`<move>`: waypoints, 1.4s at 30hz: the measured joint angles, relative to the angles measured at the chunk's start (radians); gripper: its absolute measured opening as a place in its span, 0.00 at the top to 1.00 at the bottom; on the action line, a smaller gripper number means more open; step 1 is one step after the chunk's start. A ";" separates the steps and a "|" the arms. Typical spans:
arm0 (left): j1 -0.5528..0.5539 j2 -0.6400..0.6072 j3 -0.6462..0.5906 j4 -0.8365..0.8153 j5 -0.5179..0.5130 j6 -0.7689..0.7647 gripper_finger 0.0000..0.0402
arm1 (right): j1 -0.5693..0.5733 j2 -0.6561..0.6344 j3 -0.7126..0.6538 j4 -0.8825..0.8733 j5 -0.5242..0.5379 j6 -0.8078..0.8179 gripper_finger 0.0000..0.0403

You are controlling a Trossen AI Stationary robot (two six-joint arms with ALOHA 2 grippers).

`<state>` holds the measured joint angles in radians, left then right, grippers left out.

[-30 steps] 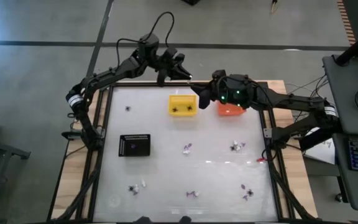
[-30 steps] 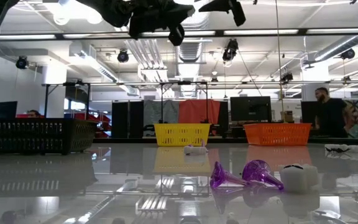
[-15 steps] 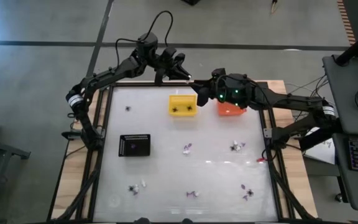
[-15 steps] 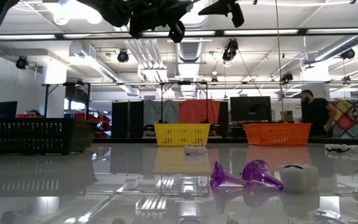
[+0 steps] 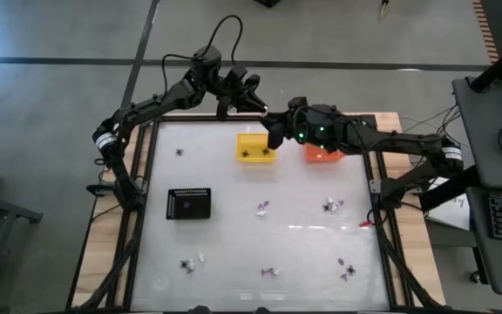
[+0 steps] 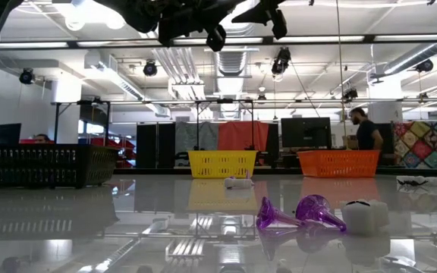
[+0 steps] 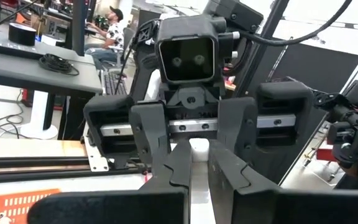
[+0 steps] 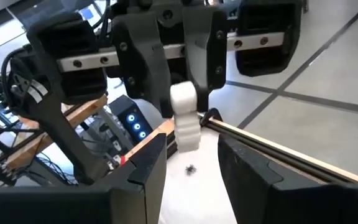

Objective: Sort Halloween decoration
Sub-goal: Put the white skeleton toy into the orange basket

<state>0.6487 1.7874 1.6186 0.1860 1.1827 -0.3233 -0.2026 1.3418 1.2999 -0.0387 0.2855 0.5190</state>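
Note:
My left gripper [image 5: 260,105] hangs in the air over the table's far edge, behind the yellow basket [image 5: 255,146], shut on a small white trinket [image 8: 184,118]. My right gripper [image 5: 275,133] faces it head-on and is open; its fingers [image 8: 146,163] stand on either side of the trinket's free end and seem apart from it. Loose purple trinkets [image 5: 262,208], a white one [image 5: 200,258] and black ones [image 5: 179,152] lie on the tabletop. Two dark trinkets lie in the yellow basket. My left gripper pinches the white trinket between its two fingertips [image 8: 157,81] by one end [image 8: 182,93]. The fingers point level toward the table's right. The trinket is lifted clear, and its other end [image 8: 188,140] sticks out beyond the fingertips toward my right gripper.
An orange basket [image 5: 323,153] stands right of the yellow one at the far edge. A black rectangular tray [image 5: 188,203] sits at the table's left. In the low view, purple trinkets [image 6: 302,212] and a white one [image 6: 364,214] lie close. A person [image 6: 364,135] walks in the room behind.
My right gripper has moved a little toward the table's left, closing in on my left gripper and the white trinket it holds. The person in the background has walked leftward.

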 joint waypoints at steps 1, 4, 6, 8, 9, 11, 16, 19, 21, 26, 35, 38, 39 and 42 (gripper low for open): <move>0.000 0.000 -0.001 0.001 0.006 0.000 1.00 | -0.002 0.000 0.000 0.000 0.001 0.000 0.67; 0.000 0.001 -0.004 0.000 0.010 0.000 1.00 | -0.007 0.000 0.000 0.011 0.000 0.000 0.70; 0.000 0.001 -0.004 0.000 0.012 0.000 1.00 | -0.007 -0.001 0.000 0.022 0.002 0.000 0.71; 0.000 0.001 -0.004 0.000 0.012 0.000 1.00 | -0.009 -0.001 0.000 0.022 0.000 0.000 0.72; 0.000 0.001 -0.004 0.000 0.012 0.000 1.00 | -0.010 -0.001 0.000 0.022 0.001 0.000 0.72; 0.000 0.001 -0.004 -0.002 0.013 0.000 1.00 | -0.010 -0.001 0.000 0.021 0.000 -0.003 0.72; 0.000 0.002 -0.005 -0.004 0.012 0.010 1.00 | -0.017 -0.001 0.000 0.022 -0.004 -0.004 0.74; 0.000 0.002 -0.005 -0.005 0.008 0.018 1.00 | -0.020 0.002 0.000 0.023 -0.008 -0.003 0.79; 0.000 0.002 -0.005 -0.009 0.008 0.019 1.00 | -0.020 0.002 0.000 0.023 -0.011 -0.002 0.84; 0.000 0.002 -0.006 -0.009 0.008 0.019 1.00 | -0.020 0.002 0.000 0.023 -0.012 -0.004 0.95; 0.000 0.002 -0.005 -0.008 0.003 0.026 0.93 | -0.020 0.002 0.000 0.023 -0.008 -0.004 0.96; 0.000 0.002 -0.004 -0.007 0.003 0.027 0.87 | -0.020 0.002 0.000 0.022 -0.005 -0.007 0.96; 0.000 0.002 -0.003 -0.007 0.003 0.027 0.85 | -0.020 0.002 0.000 0.021 -0.005 -0.007 0.96; 0.000 0.002 -0.001 -0.005 0.004 0.026 0.78 | -0.021 0.002 0.000 0.014 -0.001 -0.007 0.97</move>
<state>0.6487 1.7893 1.6173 0.1806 1.1866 -0.2969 -0.2234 1.3437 1.2999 -0.0251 0.2846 0.5121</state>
